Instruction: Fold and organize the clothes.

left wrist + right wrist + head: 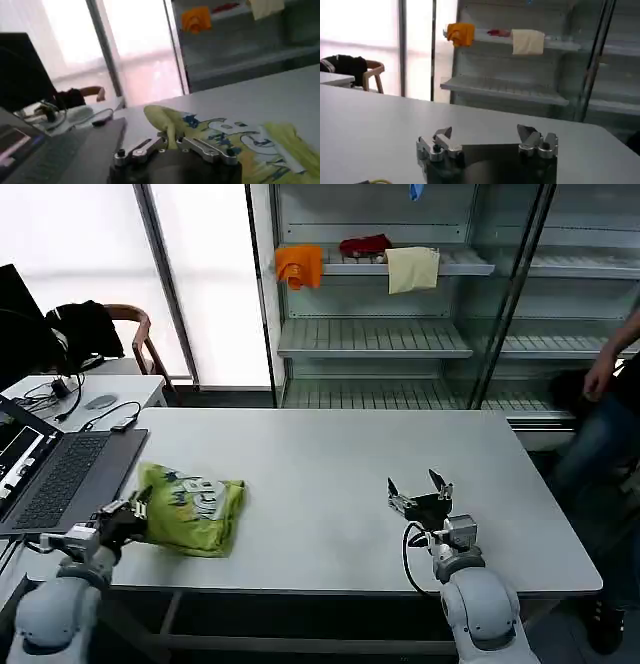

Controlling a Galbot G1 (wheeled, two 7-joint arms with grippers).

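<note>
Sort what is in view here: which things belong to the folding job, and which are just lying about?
Job: lime-green T-shirt, pinched at its edge by the left gripper; right gripper, open over bare table.
Lying about: laptop, orange cloth, red cloth, cream cloth, black garment.

- The head view looks forward and down from above onto the white table (340, 484), with both arms at its near edge and the shelving unit (400, 334) behind.
- The left wrist view sits low, just behind the left gripper (172, 146), close to the green T-shirt (240, 145), facing the shelves.
- The right wrist view sits low behind the right gripper (485, 142), facing across the table.
- All three share the orange cloth (460, 33).
</note>
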